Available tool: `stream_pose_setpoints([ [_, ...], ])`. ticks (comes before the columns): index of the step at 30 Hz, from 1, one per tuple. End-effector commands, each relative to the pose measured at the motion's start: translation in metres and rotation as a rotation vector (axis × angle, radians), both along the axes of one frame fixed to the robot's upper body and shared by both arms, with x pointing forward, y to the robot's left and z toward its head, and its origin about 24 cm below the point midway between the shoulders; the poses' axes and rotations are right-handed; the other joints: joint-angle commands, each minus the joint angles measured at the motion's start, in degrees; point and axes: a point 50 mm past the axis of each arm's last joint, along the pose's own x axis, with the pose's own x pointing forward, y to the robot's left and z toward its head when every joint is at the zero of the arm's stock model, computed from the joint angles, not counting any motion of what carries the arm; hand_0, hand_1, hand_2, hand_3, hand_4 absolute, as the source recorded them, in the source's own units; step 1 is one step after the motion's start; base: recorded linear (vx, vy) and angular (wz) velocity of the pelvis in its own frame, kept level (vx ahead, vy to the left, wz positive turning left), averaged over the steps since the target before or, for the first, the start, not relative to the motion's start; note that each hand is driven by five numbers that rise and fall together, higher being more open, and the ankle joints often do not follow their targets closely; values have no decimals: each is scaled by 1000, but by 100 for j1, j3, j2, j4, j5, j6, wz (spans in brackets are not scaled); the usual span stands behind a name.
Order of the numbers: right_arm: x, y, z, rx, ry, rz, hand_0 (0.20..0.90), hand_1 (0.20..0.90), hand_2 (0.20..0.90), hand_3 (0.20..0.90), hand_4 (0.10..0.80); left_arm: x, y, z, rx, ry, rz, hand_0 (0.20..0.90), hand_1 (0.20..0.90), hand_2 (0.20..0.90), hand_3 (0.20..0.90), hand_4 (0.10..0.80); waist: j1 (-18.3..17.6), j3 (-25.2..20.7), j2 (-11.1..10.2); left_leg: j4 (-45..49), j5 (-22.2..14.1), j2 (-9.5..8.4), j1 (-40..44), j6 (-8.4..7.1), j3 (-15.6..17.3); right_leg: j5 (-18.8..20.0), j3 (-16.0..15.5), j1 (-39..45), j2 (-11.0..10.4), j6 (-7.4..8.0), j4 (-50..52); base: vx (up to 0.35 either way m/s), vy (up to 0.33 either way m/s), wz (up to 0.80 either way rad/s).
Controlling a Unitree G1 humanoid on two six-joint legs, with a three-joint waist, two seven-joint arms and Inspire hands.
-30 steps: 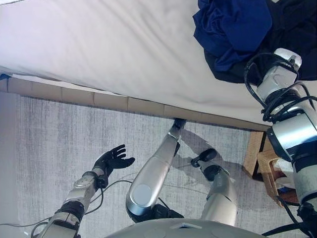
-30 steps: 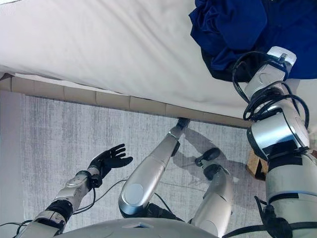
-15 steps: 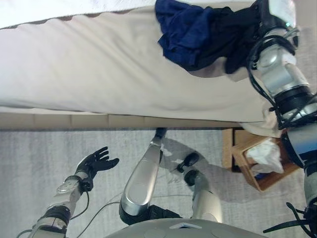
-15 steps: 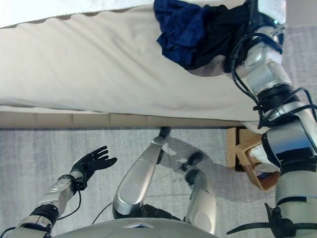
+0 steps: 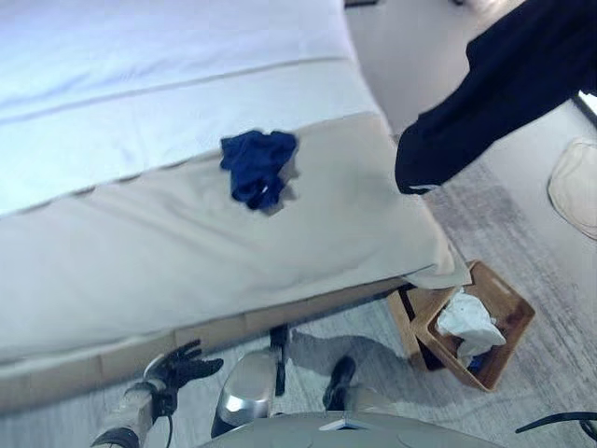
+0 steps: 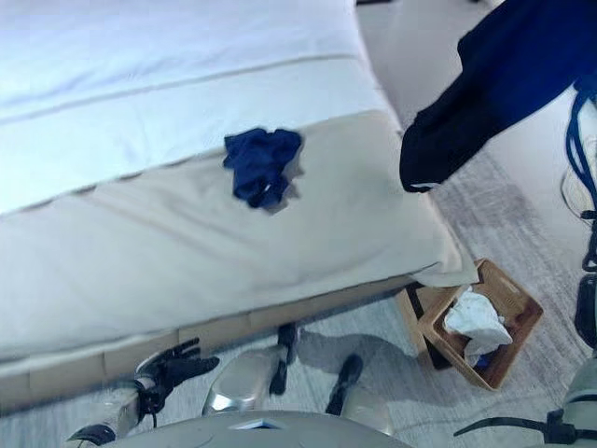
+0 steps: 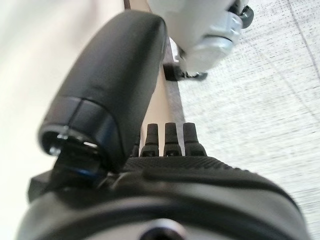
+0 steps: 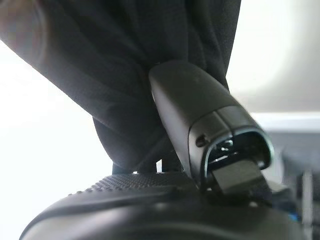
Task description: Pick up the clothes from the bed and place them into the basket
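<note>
A black garment (image 5: 485,93) hangs in the air past the bed's right edge, above the floor. In the right wrist view my right hand (image 8: 200,115) has its thumb pressed into this black cloth (image 8: 125,75) and holds it up. A dark blue garment (image 5: 256,166) lies bunched on the beige bed cover (image 5: 140,252). The wooden basket (image 5: 519,329) stands on the floor by the bed's near right corner, with a white cloth (image 5: 466,322) in it. My left hand (image 5: 177,367) is open and empty, low beside the bed base; its straight fingers (image 7: 170,137) show in the left wrist view.
The bed has white sheets (image 5: 140,75) further back. A grey rug (image 5: 522,233) covers the floor to the right of the bed. A pale round object (image 5: 574,182) lies on the floor at the far right.
The camera has swung up and back. My right hand has lifted the black garment off the bed and away from the blue one, out to the right. The left hand stays open.
</note>
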Motion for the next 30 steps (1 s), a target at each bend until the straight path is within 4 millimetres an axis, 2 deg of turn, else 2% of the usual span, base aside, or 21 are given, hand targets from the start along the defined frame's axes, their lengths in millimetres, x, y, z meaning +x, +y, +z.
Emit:
stream_pose_setpoints([
  [1, -45, -18, 48, -150, -93, -156, 300, 300, 300, 200, 100, -23, -3, -10, 28, 126, -98, 900, 900, 900, 900, 800, -146, -1184, -102, -209, -548, 316, 487, -94, -563, 148, -44, 232, 589, -271, -95, -35, -75, -14],
  [4, -49, -38, 43, -106, -12, -213, 300, 300, 300, 200, 100, -24, -3, -11, 35, 152, -122, 900, 900, 900, 900, 800, -241, -1277, -141, -254, -562, 340, 567, -134, -486, 204, 16, 278, 644, -276, -236, -29, -82, -19],
  [7, -49, -49, 37, -70, 21, -233, 300, 300, 300, 200, 100, -25, -2, -11, 40, 165, -134, 900, 900, 900, 900, 800, -298, -1305, -135, -259, -577, 361, 616, -145, -421, 219, 42, 286, 665, -284, -265, -21, -93, -23],
  [9, -47, -55, 26, -43, 57, -229, 300, 300, 300, 200, 100, -25, -2, -12, 44, 177, -133, 900, 900, 900, 900, 800, -378, -1313, -99, -258, -598, 399, 665, -158, -354, 208, 76, 280, 684, -300, -257, -19, -137, -26],
  [17, -24, -50, -20, -24, 233, -184, 300, 300, 300, 200, 100, -10, -3, -7, 52, 156, -146, 900, 900, 900, 900, 800, -574, -1050, 156, -225, -552, 448, 582, -188, -266, 203, 166, 103, 700, -378, -213, -77, -135, -14],
  [19, -18, -51, -32, -9, 303, -196, 300, 300, 300, 200, 100, -1, -6, -5, 47, 122, -151, 900, 900, 900, 900, 800, -616, -902, 258, -186, -518, 445, 468, -197, -264, 185, 201, -41, 680, -417, -141, -205, -110, -16],
  [20, -13, -49, -38, -2, 328, -203, 300, 300, 300, 200, 100, 15, -10, 0, 42, 69, -164, 900, 900, 900, 900, 800, -647, -681, 361, -101, -479, 448, 261, -211, -302, 150, 217, -269, 641, -465, 8, -345, -110, -13],
  [25, 0, -41, -41, -5, 310, -191, 300, 300, 300, 200, 100, 57, -21, 15, 30, -71, -178, 900, 900, 900, 900, 800, -733, -56, 677, 188, -369, 471, -362, -244, -391, 7, 166, -945, 525, -588, 554, -292, -78, -5],
  [26, 3, -40, -43, 0, 320, -200, 300, 300, 300, 200, 100, 69, -26, 20, 20, -111, -186, 900, 900, 900, 900, 800, -774, 180, 828, 260, -305, 479, -532, -267, -410, -51, 181, -1130, 512, -628, 716, -157, -48, -2],
  [27, 3, -40, -43, 0, 320, -200, 300, 300, 300, 200, 100, 69, -26, 20, 20, -112, -186, 900, 900, 900, 900, 800, -776, 180, 830, 262, -306, 479, -536, -267, -410, -52, 181, -1134, 511, -628, 720, -156, -67, -3],
  [30, 7, -40, -45, 20, 330, -225, 300, 300, 300, 200, 100, 79, -30, 26, 3, -169, -204, 900, 900, 900, 900, 800, -829, 485, 1034, 372, -254, 493, -846, -279, -404, -102, 265, -1528, 487, -666, 898, -132, -58, -6],
])
